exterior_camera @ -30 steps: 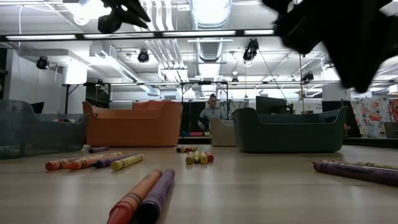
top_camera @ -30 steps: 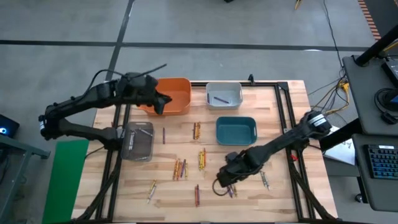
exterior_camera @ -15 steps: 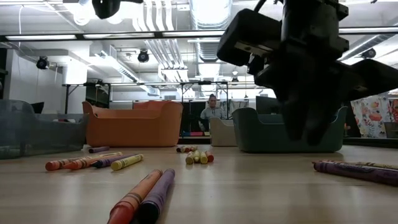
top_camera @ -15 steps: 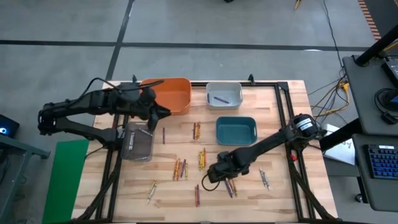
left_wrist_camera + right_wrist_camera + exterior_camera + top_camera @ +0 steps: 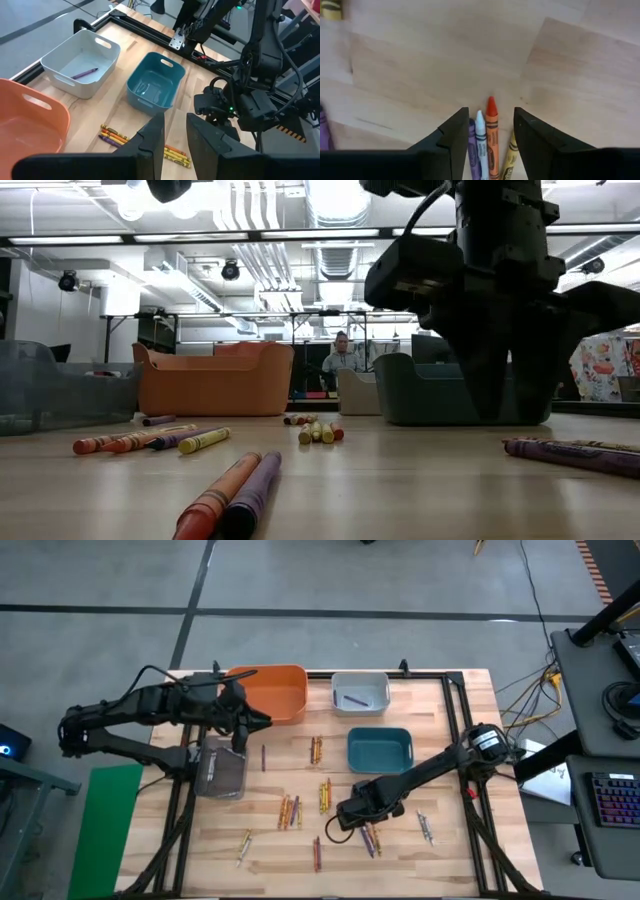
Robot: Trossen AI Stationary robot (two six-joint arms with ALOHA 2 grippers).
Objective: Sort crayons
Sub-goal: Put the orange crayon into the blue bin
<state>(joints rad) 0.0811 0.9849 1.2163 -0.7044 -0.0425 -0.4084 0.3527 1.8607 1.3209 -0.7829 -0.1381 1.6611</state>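
**Right gripper spread over a crayon cluster**

High view: the right gripper (image 5: 347, 817) sat just short of the teal bin (image 5: 380, 750), on the near side, over a small crayon cluster (image 5: 370, 838). The left gripper (image 5: 248, 720) had pulled back from the orange bin (image 5: 272, 692) and hung beside it, above the clear bin (image 5: 221, 768). More crayons (image 5: 325, 794) lay scattered near the teal bin; one purple crayon (image 5: 355, 698) sat in the white bin (image 5: 360, 692).

Low view: the right arm stood low in front of the teal bin, not touching the wood.

Left wrist view: the left fingers (image 5: 150, 142) stood slightly apart with nothing between them.

Right wrist view: the right fingers (image 5: 455, 135) had widened and straddled white and orange crayons, with purple and yellow at the edges. Judgement: a pick was set up, but several crayons sat together, so a single-colour grab looked doubtful.
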